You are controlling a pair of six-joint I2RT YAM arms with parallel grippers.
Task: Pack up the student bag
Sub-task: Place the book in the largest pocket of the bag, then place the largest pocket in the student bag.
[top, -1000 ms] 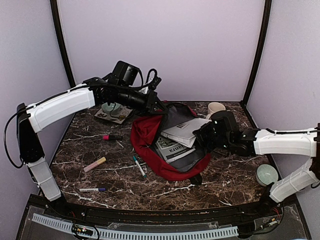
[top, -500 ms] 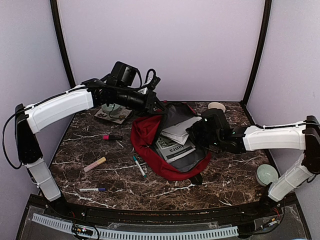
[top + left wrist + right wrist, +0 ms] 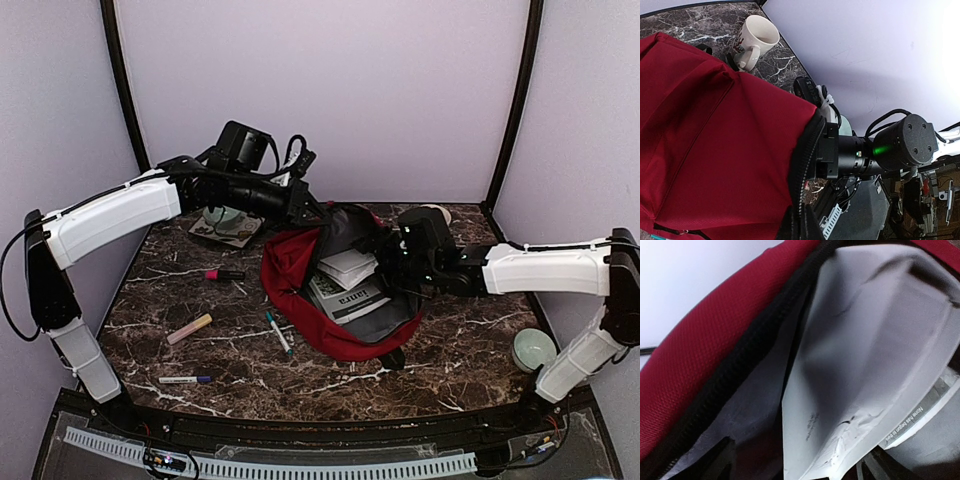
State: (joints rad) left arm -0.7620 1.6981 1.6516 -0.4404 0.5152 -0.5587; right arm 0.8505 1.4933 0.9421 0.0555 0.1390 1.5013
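- The student bag (image 3: 296, 268) lies at the centre of the tabletop (image 3: 455, 335). Its mouth opens toward the upper right of the top view, and the grey lining is exposed.
- Inside the opening, a white booklet (image 3: 350, 267) rests on a printed magazine (image 3: 350, 297).
- The left gripper (image 3: 312, 213) is pressed together on the zipper rim (image 3: 802, 165) at the bag's upper edge and holds the flap raised. This probably serves to hold the mouth open for loading.
- The right gripper (image 3: 393, 262) sits at the mouth, just beside the white booklet. Its wrist view shows red fabric, lining and paper, and it is spread wide.
- Left of the bag, a pink marker (image 3: 225, 274), a highlighter (image 3: 189, 328), a teal pen (image 3: 278, 333) and a blue-capped marker (image 3: 185, 380) lie loose, probably awaiting packing.
- A mug (image 3: 432, 213) stands at the upper right, behind the bag.
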